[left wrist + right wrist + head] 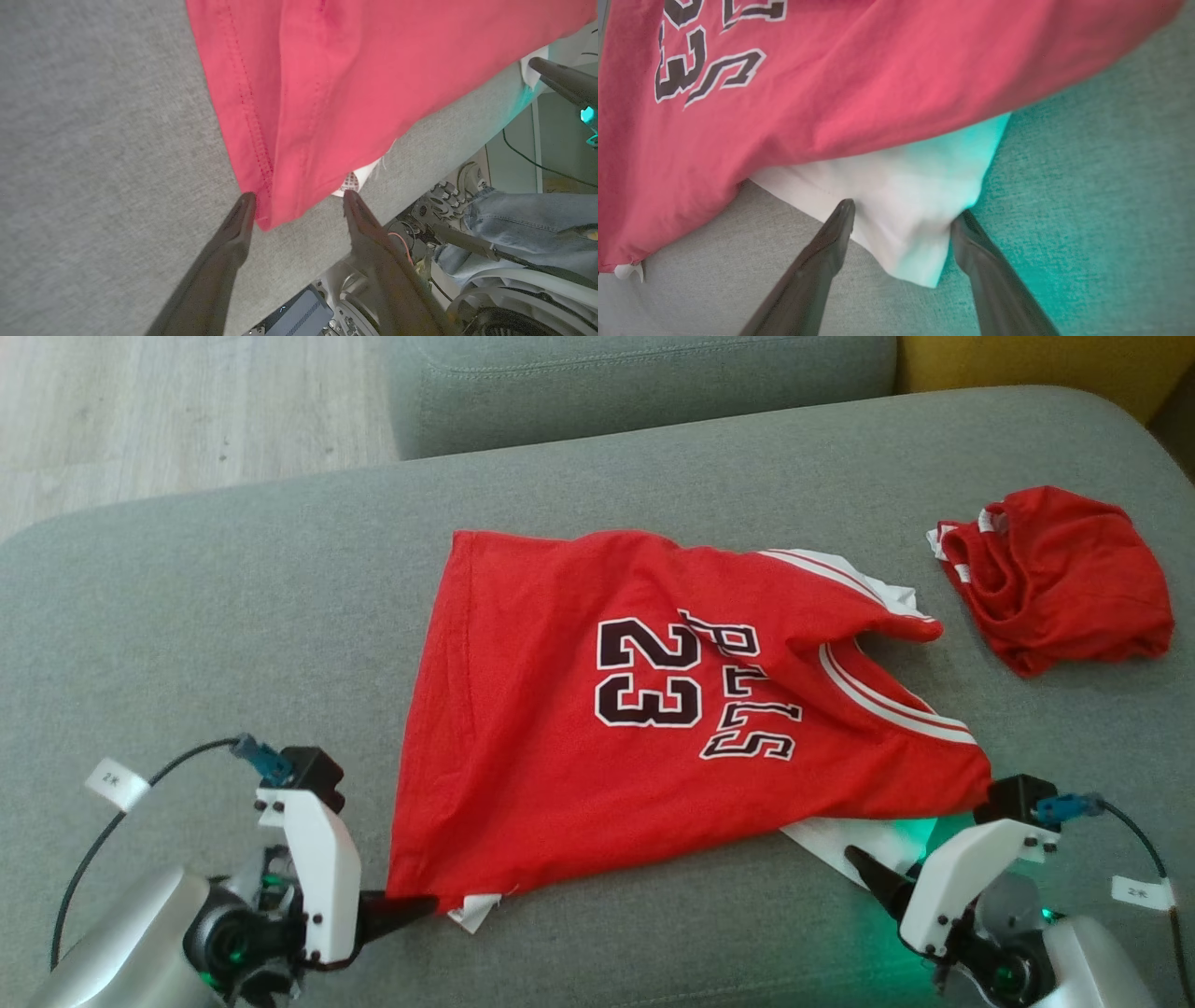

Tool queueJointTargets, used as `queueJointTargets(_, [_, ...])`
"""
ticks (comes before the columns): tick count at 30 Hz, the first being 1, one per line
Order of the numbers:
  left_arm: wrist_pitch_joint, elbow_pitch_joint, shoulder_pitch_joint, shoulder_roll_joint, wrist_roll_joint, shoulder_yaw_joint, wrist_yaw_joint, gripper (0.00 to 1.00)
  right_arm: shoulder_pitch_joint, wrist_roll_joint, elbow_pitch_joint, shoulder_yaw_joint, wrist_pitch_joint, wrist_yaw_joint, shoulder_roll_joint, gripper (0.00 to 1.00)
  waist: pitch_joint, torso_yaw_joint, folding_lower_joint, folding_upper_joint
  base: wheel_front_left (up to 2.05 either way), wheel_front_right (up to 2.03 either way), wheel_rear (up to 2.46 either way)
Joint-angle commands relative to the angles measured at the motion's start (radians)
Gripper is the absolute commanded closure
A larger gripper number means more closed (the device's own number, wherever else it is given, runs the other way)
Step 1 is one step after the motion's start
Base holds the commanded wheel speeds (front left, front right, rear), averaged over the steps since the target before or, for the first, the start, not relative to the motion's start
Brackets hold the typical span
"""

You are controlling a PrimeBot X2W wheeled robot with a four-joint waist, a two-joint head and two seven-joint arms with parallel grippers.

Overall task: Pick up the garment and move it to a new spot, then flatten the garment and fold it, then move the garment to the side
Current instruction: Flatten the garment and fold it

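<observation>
jersey point(653, 691) light, limp. left gripper point(299, 196) spread astride its 7 o'clock corner point(275, 210), right gripper point(904, 209) spread astride white flap point(896, 186) at 5 o'clock: good pinch points.

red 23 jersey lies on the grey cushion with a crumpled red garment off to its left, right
Wrong side: the crumpled red garment lies off to the right of the red 23 jersey on the grey cushion, as the head view shows.

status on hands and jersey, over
Left hand open, straddling near corner of red jersey. Right hand open around its white flap. Crumpled red garment apart at far right, not in the way.
</observation>
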Motion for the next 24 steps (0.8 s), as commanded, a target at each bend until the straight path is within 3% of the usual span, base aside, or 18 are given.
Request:
queueJointTargets(1, [-0.004,-0.018,-0.081,0.044,-0.011,0.035,-0.006,0.32,-0.019,0.012,0.018,0.066,0.005,-0.001,0.026,0.0,-0.001,0.0,0.0,0.0,0.0,0.0,0.0])
queueJointTargets(3, [-0.006,-0.014,-0.087,0.048,-0.022,0.021,-0.006,0.53,-0.023,0.023,0.017,0.081,-0.005,-0.001,0.026,0.04,-0.002,0.001,0.0,0.0,0.0,0.0,0.0])
queueJointTargets(4, [-0.01,-0.012,-0.09,0.05,-0.025,0.015,-0.006,0.69,-0.025,0.029,0.017,0.088,-0.012,-0.001,0.026,0.24,-0.003,0.001,0.0,0.0,0.0,0.0,0.0])
queueJointTargets(5, [-0.02,-0.011,-0.093,0.052,-0.027,0.01,-0.006,1.0,-0.026,0.034,0.017,0.096,-0.019,-0.001,0.026,0.48,-0.004,0.002,0.0,0.0,0.0,0.0,0.0])
queueJointTargets(6, [-0.028,-0.009,-0.095,0.053,-0.031,0.005,-0.006,1.0,-0.027,0.037,0.016,0.101,-0.028,-0.001,0.026,0.67,-0.005,0.002,0.0,0.0,0.0,0.0,0.0])
queueJointTargets(7, [-0.028,-0.009,-0.095,0.053,-0.031,0.005,-0.006,1.0,-0.027,0.037,0.016,0.101,-0.028,-0.001,0.026,0.67,-0.005,0.002,0.0,0.0,0.0,0.0,0.0])
queueJointTargets(8, [-0.034,-0.007,-0.097,0.054,-0.035,0.0,-0.006,1.0,-0.027,0.04,0.018,0.106,-0.036,-0.001,0.025,1.0,-0.007,0.003,0.0,0.0,0.0,0.0,0.0])
queueJointTargets(18, [-0.086,-0.002,-0.111,0.08,-0.086,-0.045,-0.006,1.0,-0.02,0.076,-0.027,0.117,-0.118,-0.001,-0.022,1.0,-0.031,0.009,0.0,0.0,0.0,0.0,0.0])
queueJointTargets(24, [-0.136,-0.021,-0.114,0.099,-0.107,-0.059,-0.006,1.0,0.009,0.089,-0.122,0.108,-0.16,-0.001,-0.061,1.0,-0.042,0.01,0.0,0.0,0.0,0.0,0.0])
